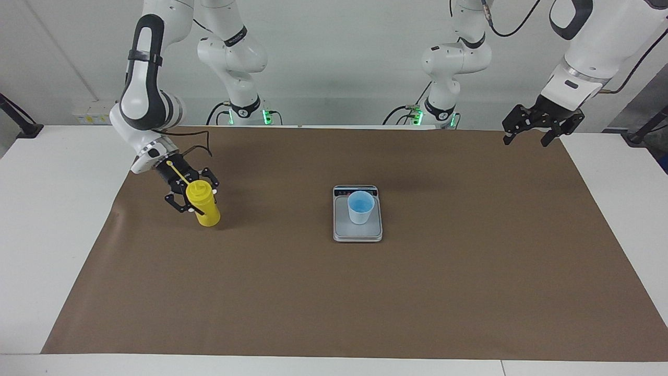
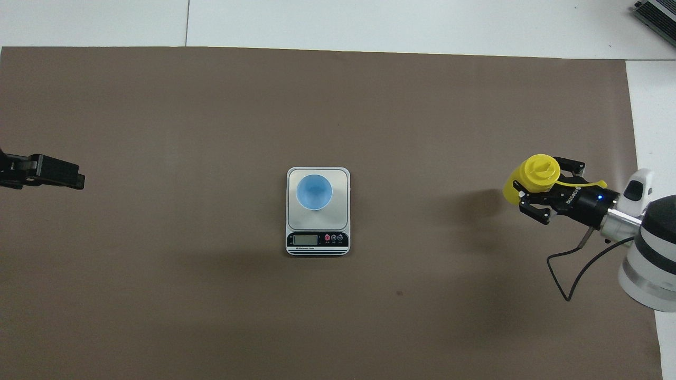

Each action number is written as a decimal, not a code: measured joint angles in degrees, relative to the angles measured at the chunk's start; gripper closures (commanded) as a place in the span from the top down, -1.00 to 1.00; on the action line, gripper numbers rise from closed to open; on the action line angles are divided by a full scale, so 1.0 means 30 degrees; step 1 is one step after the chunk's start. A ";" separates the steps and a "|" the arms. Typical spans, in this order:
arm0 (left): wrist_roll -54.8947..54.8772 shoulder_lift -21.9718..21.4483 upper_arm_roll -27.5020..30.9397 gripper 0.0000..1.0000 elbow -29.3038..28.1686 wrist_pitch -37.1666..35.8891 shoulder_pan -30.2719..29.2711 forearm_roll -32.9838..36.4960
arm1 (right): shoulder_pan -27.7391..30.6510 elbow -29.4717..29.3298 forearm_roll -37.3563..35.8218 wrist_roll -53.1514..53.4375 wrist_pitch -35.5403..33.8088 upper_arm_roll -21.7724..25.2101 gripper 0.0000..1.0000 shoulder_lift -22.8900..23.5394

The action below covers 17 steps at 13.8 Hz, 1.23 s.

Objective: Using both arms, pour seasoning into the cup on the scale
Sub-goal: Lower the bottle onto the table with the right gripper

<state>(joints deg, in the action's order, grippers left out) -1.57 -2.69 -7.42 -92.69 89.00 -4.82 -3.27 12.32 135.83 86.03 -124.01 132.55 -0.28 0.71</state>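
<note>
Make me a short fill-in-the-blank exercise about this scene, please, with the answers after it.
1. The cup stands on the ____.
2. The right gripper is shut on the ____ bottle.
3. The left gripper waits, holding ____.
4. The bottle is toward the ____ arm's end of the table.

Answers: scale; yellow; nothing; right

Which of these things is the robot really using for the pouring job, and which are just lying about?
In the job:
- bottle, gripped by the right hand at the right arm's end of the table
- cup, standing on the scale
- scale, mid-table
- left hand, open, waiting over the mat's edge at its own end

Just there:
- brown mat under everything
</note>
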 measured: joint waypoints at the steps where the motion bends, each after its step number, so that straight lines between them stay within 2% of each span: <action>1: 0.0000 0.0000 0.0000 1.00 0.0000 0.0000 0.0000 0.0000 | -0.0001 0.0162 0.0627 -0.0435 -0.0008 -0.0035 -1.00 0.0044; 10: 0.0000 0.0000 0.0000 1.00 0.0000 0.0000 0.0000 0.0000 | -0.0021 0.1035 0.2372 -0.2076 -0.0018 -0.0201 -1.00 0.0192; 11: 0.0000 0.0000 0.0000 1.00 0.0000 0.0000 0.0000 0.0000 | -0.0021 0.1155 0.2413 -0.2221 -0.0018 -0.0201 -0.85 0.0195; 12: 0.0000 0.0000 0.0000 1.00 0.0000 0.0000 0.0000 0.0000 | -0.0021 0.1281 0.2466 -0.2418 -0.0018 -0.0201 -0.01 0.0197; 13: 0.0000 0.0000 0.0000 1.00 0.0000 0.0000 0.0000 0.0000 | -0.0021 0.1367 0.2514 -0.2587 -0.0018 -0.0201 0.99 0.0197; 17: 0.0000 0.0000 0.0000 1.00 0.0000 0.0000 0.0000 0.0000 | -0.0021 0.1417 0.2797 -0.2721 -0.0036 -0.0202 1.00 0.0195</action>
<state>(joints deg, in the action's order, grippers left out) -1.57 -2.69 -7.42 -92.69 89.00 -4.82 -3.27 12.26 140.08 94.42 -132.17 132.44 -0.88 1.29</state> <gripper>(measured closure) 0.000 0.291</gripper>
